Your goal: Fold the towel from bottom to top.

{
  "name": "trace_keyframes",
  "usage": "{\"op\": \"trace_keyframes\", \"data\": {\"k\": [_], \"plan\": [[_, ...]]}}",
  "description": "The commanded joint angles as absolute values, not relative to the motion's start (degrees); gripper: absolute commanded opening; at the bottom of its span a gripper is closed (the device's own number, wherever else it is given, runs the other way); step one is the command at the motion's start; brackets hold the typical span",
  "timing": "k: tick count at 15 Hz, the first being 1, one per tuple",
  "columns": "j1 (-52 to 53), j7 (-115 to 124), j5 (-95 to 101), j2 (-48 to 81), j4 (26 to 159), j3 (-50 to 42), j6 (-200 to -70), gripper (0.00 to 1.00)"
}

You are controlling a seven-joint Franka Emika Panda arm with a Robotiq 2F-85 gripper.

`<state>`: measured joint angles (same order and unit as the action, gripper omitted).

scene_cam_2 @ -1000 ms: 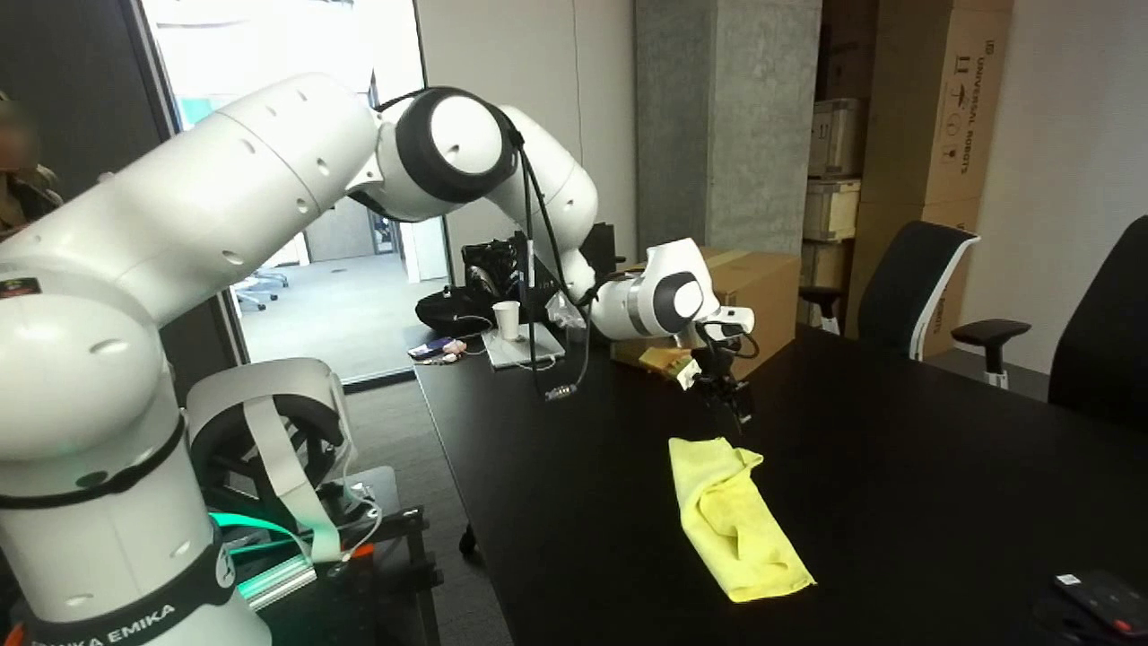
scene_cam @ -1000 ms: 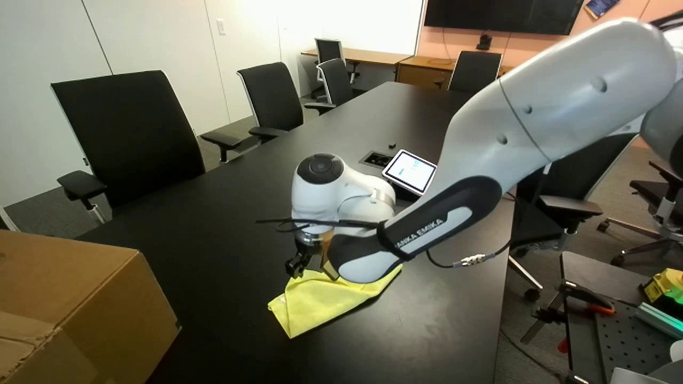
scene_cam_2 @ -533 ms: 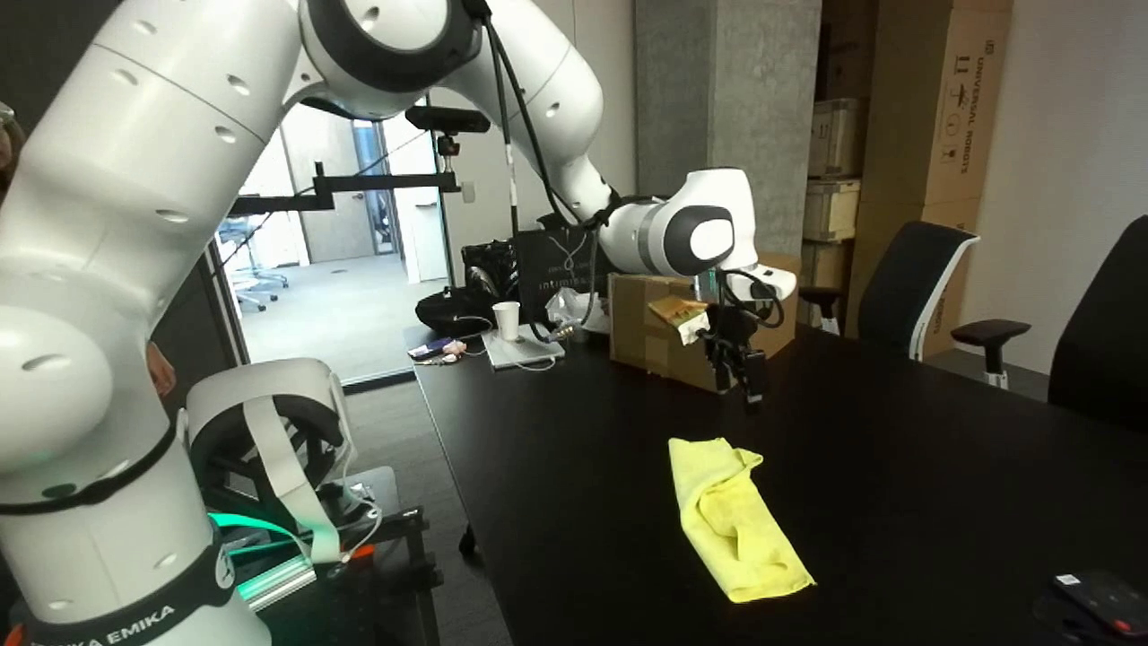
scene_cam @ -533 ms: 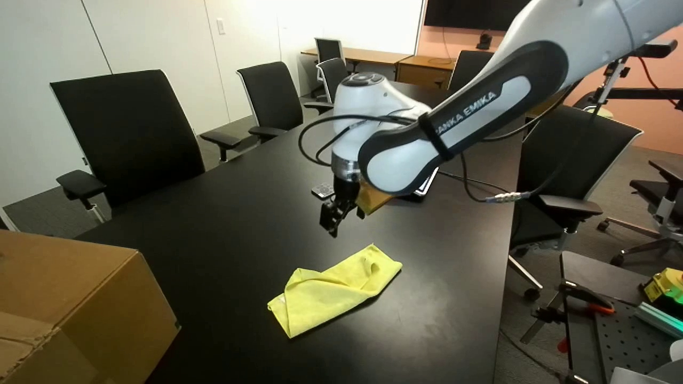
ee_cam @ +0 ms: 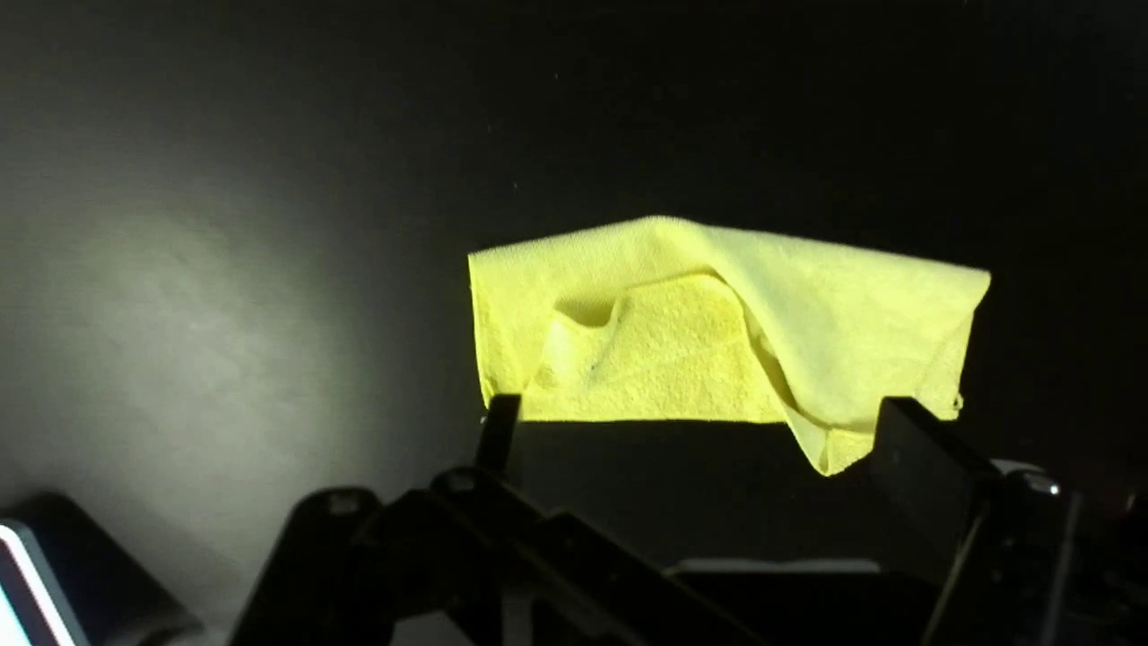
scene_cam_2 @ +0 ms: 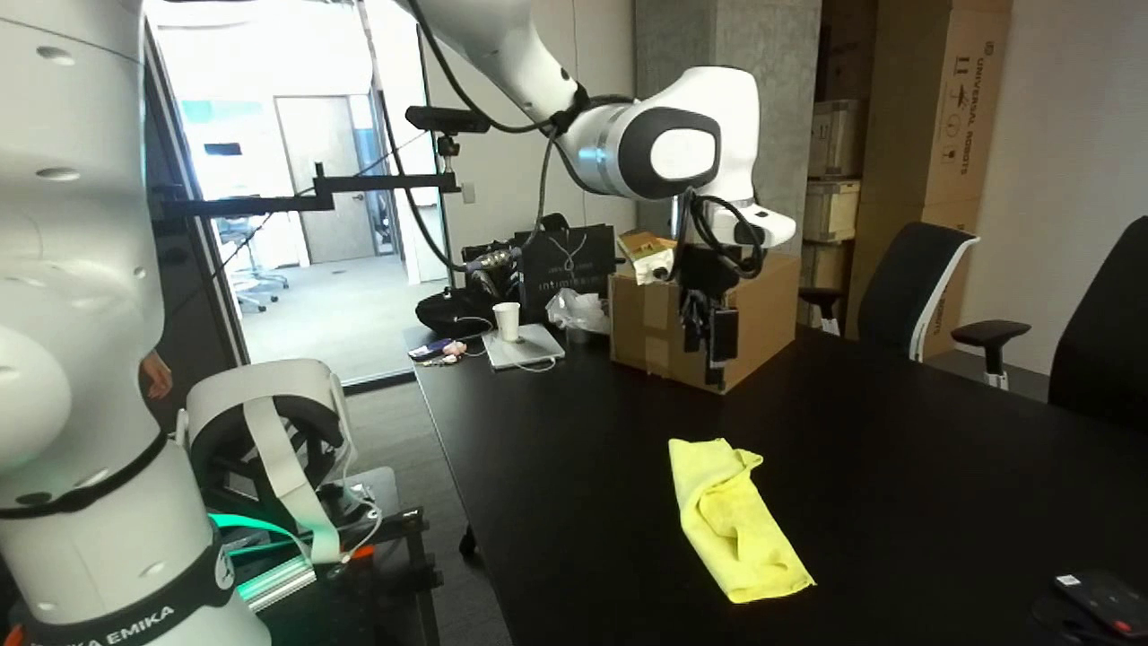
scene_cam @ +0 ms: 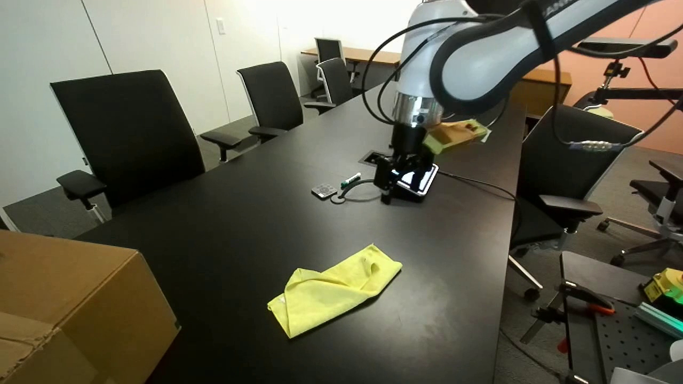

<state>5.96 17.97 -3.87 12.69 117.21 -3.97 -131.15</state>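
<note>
The yellow towel [scene_cam: 341, 296] lies on the black table, roughly folded into a long strip. It also shows in an exterior view [scene_cam_2: 740, 538]. In the wrist view the towel [ee_cam: 682, 359] has a raised, wrinkled flap in the middle, and one corner sticks out past the near edge. My gripper [ee_cam: 702, 402] is open and empty, its two black fingers wide apart. It hangs above the table, clear of the towel, in both exterior views: near the tablet [scene_cam: 397, 186] and before a cardboard box [scene_cam_2: 715, 372].
A large cardboard box [scene_cam: 96, 309] stands on the table. A tablet [scene_cam: 424, 178], a green marker [scene_cam: 350, 180] and a small grey square [scene_cam: 324, 191] lie near the gripper. A remote [scene_cam_2: 1108, 601] and a white cup [scene_cam_2: 507, 320] are also on the table. Chairs line the table.
My gripper has risen and moved away from the towel toward the tablet. The towel, partly hidden by the arm earlier in an exterior view, lies in the same place.
</note>
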Motion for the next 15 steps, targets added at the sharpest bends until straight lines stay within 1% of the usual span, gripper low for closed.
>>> {"op": "trace_keyframes", "data": {"k": [1, 7, 11, 12, 15], "plan": [[2.7, 11.7, -7.11, -1.12, 126.88, -2.37, -124.57, 1.0], [0.36, 5.51, -8.1, -20.6, 135.56, -3.32, -111.7, 1.0], [0.06, 2.78, -7.74, -33.01, 141.24, -3.27, -110.53, 1.0], [-0.34, 4.85, -6.73, -25.68, 136.61, -2.73, -110.21, 1.0], [-0.32, 3.95, -6.8, -31.96, 140.12, -2.78, -110.09, 1.0]]}}
